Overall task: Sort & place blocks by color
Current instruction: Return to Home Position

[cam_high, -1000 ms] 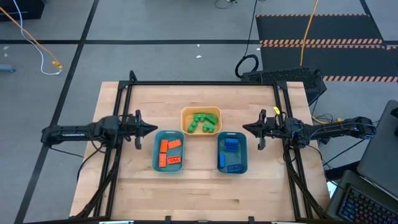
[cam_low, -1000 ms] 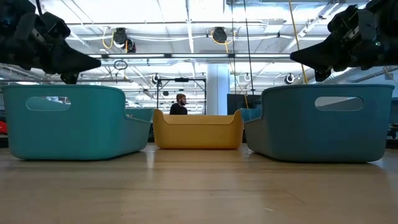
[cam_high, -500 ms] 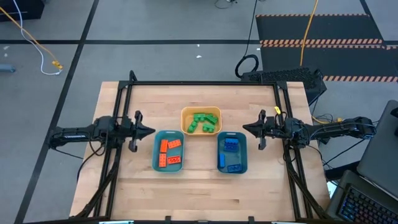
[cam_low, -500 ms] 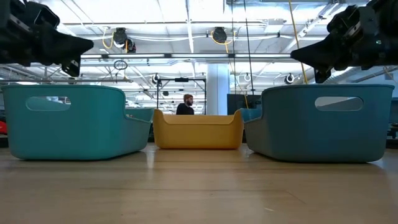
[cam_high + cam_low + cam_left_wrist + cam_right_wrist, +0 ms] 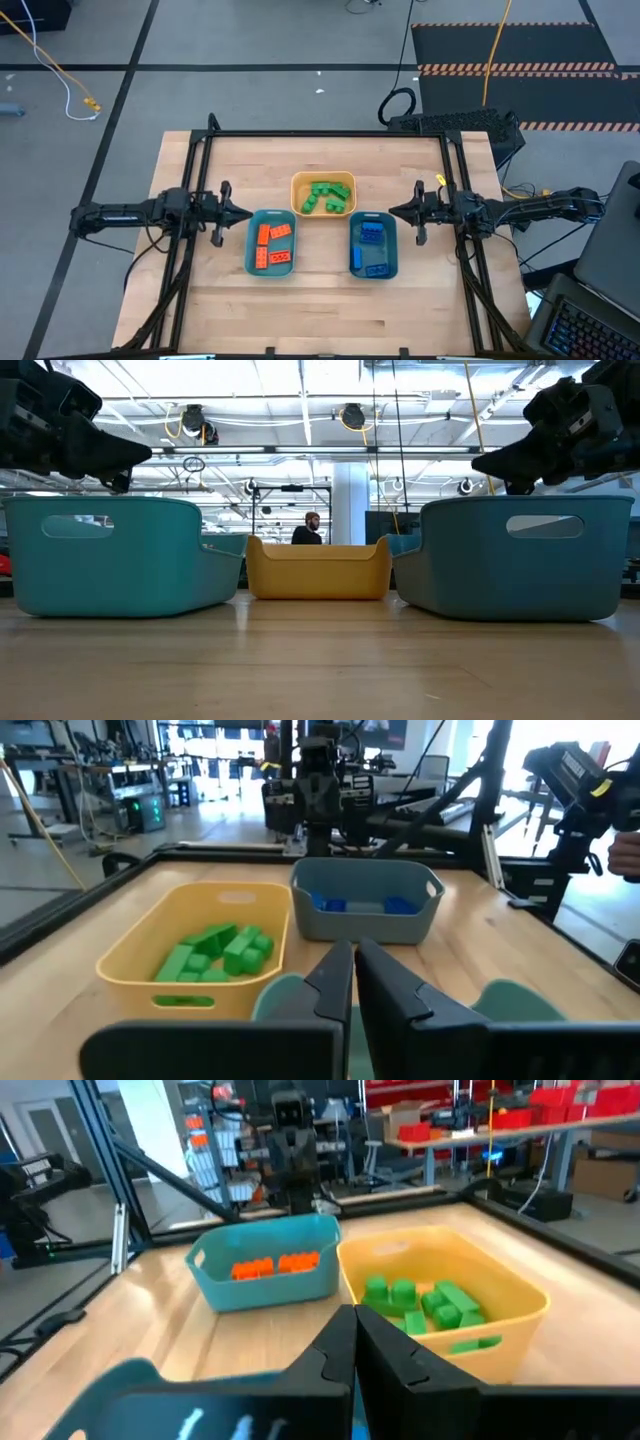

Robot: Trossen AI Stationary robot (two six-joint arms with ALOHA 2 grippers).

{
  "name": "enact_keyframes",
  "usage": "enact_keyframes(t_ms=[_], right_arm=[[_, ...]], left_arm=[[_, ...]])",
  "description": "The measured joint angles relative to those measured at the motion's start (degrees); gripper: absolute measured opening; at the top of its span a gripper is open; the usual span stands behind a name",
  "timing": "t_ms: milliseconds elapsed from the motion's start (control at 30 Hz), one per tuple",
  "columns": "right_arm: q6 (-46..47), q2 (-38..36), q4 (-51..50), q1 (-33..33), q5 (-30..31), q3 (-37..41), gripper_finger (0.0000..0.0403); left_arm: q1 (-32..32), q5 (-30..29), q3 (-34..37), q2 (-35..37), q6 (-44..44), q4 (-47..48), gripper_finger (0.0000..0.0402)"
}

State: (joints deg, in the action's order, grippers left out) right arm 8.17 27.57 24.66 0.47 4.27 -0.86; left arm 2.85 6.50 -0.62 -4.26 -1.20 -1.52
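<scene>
Reading from the tabletop's near edge: orange blocks [image 5: 272, 246] lie in the left teal bin [image 5: 250, 242], blue blocks [image 5: 372, 247] in the right teal bin [image 5: 395, 250]. My left gripper [image 5: 243, 213] hangs above that left bin's far outer corner, jaws pressed together, empty. My right gripper [image 5: 395, 211] mirrors it at the right bin, likewise closed. Farthest back, green blocks [image 5: 327, 195] fill the yellow bin [image 5: 295, 195].
</scene>
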Motion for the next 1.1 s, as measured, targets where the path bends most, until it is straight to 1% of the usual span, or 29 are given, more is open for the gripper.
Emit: enact_keyframes(t_ms=[67,167,267,333,633,767,833,967,1100], right_arm=[[-1.2,0.0,1.3,0.0,-0.2,0.0,0.0],[-3.9,0.0,6.5,0.0,-2.3,0.0,0.0],[-5.5,-1.1,8.0,0.0,-6.5,0.0,0.0],[-5.0,-2.7,4.9,0.0,-7.5,0.0,0.0],[-3.0,-12.9,-9.1,0.0,-7.4,0.0,0.0],[-1.5,-16.9,-12.1,0.0,-7.3,0.0,0.0],[-1.3,-18.2,-14.3,0.0,-6.9,0.0,0.0],[-1.9,-19.4,-19.8,0.0,-2.8,0.0,0.0],[-2.3,-20.1,-21.4,0.0,-2.6,0.0,0.0]], left_arm=[[0.0,0.0,0.0,-0.2,-0.5,0.0,0.0024],[0.0,0.0,0.0,-0.2,-0.8,0.0,0.0025],[0.0,0.0,0.0,-0.2,-2.0,0.0,0.0025],[0.0,0.0,0.0,-0.2,-2.4,0.0,0.0025],[0.0,0.0,0.0,-0.2,-2.1,0.0,0.0026],[0.0,0.0,0.0,-0.2,-2.0,0.0,0.0026],[0.0,0.0,0.0,-0.2,-1.5,0.0,0.0026],[0.0,-0.2,0.0,-0.2,1.4,0.0,0.0026],[0.0,-2.3,0.0,-0.2,2.4,0.4,0.0026]])
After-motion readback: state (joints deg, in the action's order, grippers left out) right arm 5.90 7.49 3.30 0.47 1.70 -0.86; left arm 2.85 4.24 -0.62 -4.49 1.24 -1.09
